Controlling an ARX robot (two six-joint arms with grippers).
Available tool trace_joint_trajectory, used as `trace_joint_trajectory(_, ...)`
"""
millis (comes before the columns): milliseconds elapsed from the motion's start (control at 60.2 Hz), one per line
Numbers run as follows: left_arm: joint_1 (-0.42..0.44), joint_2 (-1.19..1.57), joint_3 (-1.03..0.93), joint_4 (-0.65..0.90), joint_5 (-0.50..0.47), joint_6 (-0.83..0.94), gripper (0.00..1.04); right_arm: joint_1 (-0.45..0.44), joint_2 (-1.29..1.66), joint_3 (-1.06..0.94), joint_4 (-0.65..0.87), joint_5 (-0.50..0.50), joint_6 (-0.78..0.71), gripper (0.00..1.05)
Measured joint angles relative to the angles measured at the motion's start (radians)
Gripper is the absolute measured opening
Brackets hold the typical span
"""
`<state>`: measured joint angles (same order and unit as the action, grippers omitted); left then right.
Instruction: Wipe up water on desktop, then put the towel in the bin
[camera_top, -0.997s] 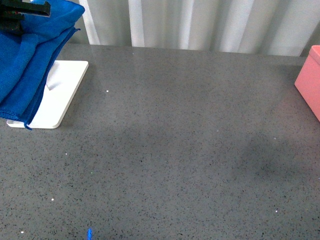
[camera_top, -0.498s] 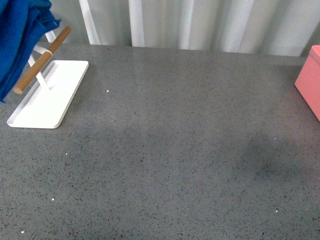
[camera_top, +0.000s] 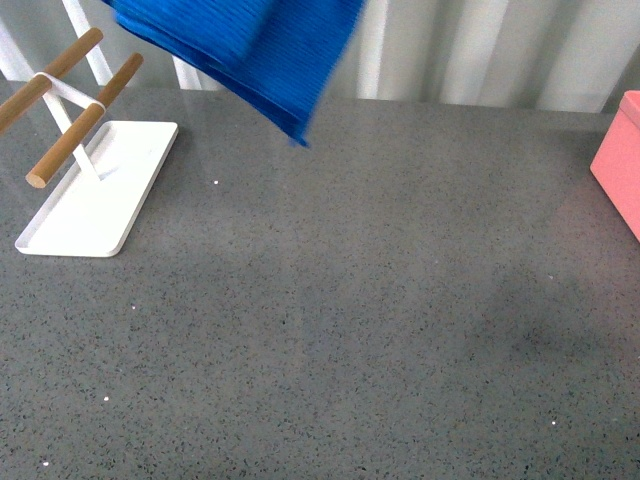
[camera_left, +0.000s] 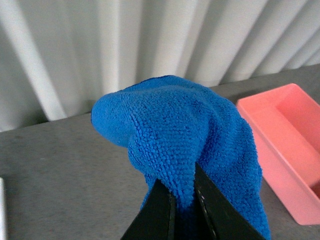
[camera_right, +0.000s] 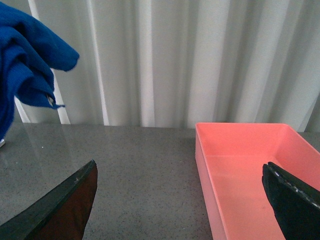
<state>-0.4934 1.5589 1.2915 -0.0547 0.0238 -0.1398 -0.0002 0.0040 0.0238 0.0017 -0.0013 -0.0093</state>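
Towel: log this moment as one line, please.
towel: hanging above desktop | left hand: shut on towel | right hand: open, empty | bin: nothing visible inside

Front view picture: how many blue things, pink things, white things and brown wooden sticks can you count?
Blue: 1, the towel, up in the air
Pink: 1, the bin
White: 1, the tray with its stand
Brown wood: 2, the bars
Total: 5
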Motion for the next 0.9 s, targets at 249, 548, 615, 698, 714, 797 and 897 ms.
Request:
trace_joint_trajectory(249, -0.111, 0.097, -0.093, 0.156, 0.006, -0.082, 0.04, -0.013, 0.025, 0.022, -0.069, -0.06, -0.039, 0.98)
trace_joint_trajectory(548, -0.109, 0.142, -0.129, 0.216, 0.003, -0.132, 0.04, -0.019, 0.319, 0.167, -0.139, -0.33, -0.065, 0.98)
trace_joint_trajectory(615, -0.111, 0.142, -0.129, 0.221, 0.004, -0.137, 0.04, -0.058, 0.418, 0.204, -0.045, -0.389, -0.032, 0.98)
trace_joint_trajectory(698, -0.114, 0.142, -0.129, 0.221, 0.006, -0.145, 0.04, -0.095, 0.545, 0.245, 0.048, -0.479, 0.025, 0.98)
trace_joint_trajectory(714, -0.116, 0.142, -0.129, 0.221, 0.007, -0.15, 0.04, -0.101, 0.58, 0.256, 0.072, -0.5, 0.048, 0.98)
trace_joint_trajectory(797, -0.119, 0.142, -0.126, 0.221, 0.014, -0.168, 0.04, -0.098, 0.74, 0.306, 0.177, -0.586, 0.17, 0.98)
trace_joint_trajectory(897, -0.125, 0.142, -0.117, 0.221, 0.019, -0.201, 0.04, -0.034, 0.874, 0.321, 0.298, -0.585, 0.279, 0.98)
